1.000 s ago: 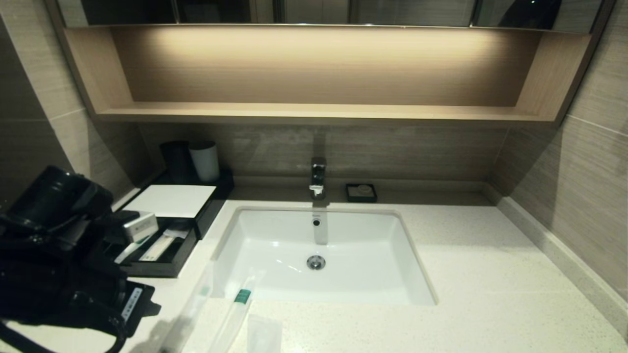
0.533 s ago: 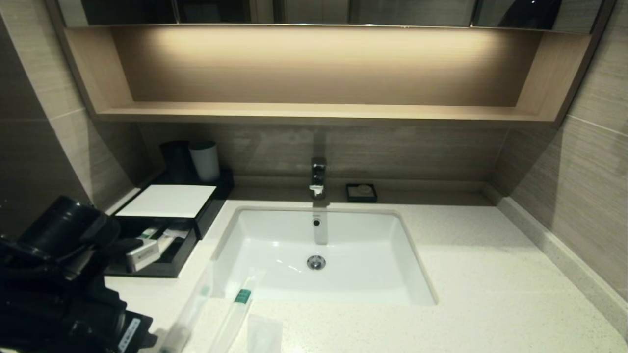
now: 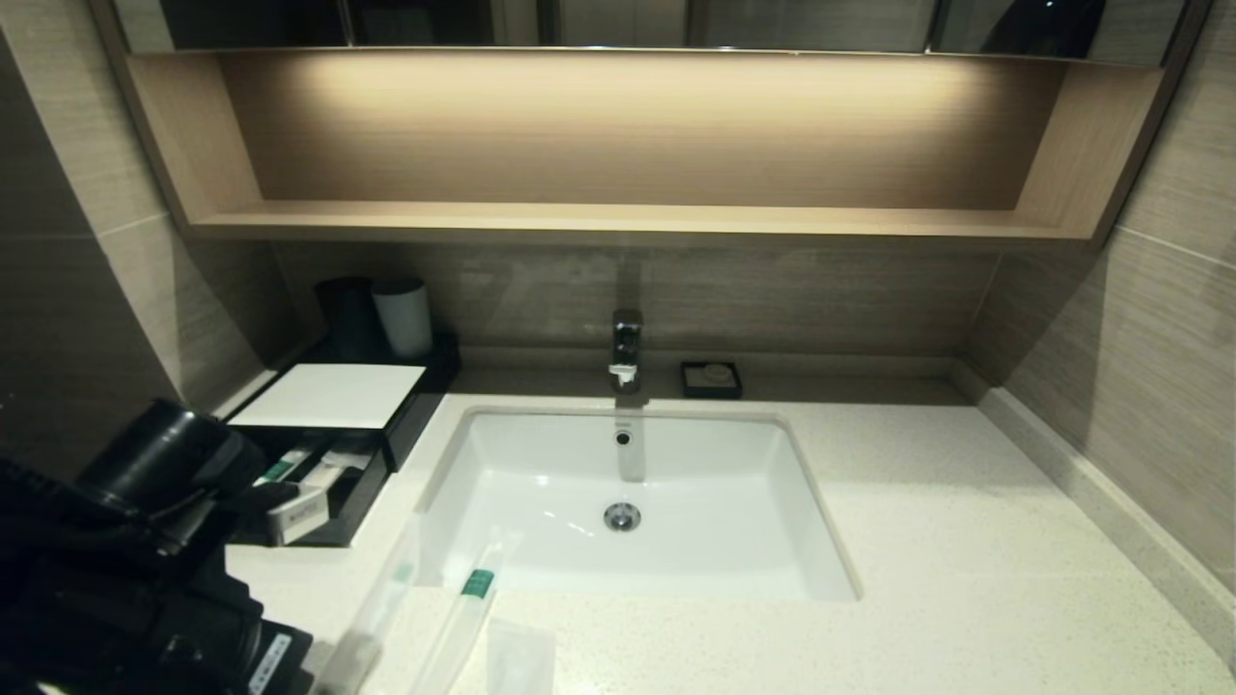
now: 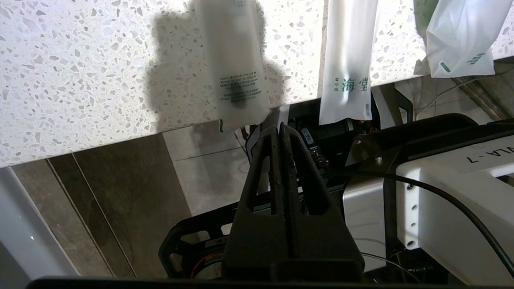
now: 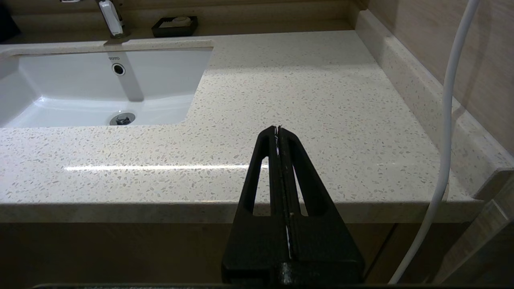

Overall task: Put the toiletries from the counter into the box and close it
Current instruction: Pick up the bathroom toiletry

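Here the left gripper (image 4: 280,127) is clenched on nothing, just past the counter (image 4: 80,60) edge. The sachets (image 4: 235,60) lie beyond its tips, overhanging. The right gripper (image 5: 278,129) is clenched too, parked.

Right gripper (image 5: 279,128) sits low in the centre of the frame, its two black fingers (image 5: 268,180) pressed flat together, nothing between them, tips hanging over the front part of the counter (image 5: 305,92). That speckled cream top fills the middle of the frame. Upper left, the white sunken basin (image 5: 80,86), drain (image 5: 122,119) at its floor, overflow hole above. At the top edge, the tap (image 5: 109,16) and, just right of it, a small black dish (image 5: 174,25) against the back wall. A white cable (image 5: 449,132) runs down the right side.
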Motion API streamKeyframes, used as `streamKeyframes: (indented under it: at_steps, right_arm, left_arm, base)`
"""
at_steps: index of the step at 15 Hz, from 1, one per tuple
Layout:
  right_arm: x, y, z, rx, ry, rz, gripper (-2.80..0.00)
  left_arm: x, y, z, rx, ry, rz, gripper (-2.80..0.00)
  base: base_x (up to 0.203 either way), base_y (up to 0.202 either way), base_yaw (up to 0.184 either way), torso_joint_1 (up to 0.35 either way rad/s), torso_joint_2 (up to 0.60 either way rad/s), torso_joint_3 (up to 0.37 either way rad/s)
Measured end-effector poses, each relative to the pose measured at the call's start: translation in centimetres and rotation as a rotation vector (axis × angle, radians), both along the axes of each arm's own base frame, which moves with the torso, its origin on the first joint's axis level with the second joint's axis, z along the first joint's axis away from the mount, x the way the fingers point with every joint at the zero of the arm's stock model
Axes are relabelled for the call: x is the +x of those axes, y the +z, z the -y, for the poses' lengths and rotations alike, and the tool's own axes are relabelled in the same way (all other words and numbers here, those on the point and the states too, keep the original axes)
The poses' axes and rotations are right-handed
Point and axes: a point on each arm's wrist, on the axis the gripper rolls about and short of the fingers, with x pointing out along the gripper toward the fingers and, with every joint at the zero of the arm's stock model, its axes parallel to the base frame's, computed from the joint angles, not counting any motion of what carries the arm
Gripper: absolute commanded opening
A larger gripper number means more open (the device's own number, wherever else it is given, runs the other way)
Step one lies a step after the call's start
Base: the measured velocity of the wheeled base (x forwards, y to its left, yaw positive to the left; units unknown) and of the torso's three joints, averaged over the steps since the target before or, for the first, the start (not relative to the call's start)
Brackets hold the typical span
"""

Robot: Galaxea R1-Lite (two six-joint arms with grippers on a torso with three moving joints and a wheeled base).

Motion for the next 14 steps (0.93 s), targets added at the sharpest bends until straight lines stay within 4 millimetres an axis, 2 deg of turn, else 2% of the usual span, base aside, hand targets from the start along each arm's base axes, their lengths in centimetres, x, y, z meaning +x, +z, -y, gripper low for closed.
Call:
streamKeyframes:
  at_steps: [14]
  right_arm:
    - [0.0,0.0,0.0,0.0,0.0,0.0,-2.8]
  left_arm:
    - [1.1,-2.0,0.3,0.027,0.004,-0.079,-2.8]
  base:
    - [0.0,0.0,0.0,0.0,0.0,0.0]
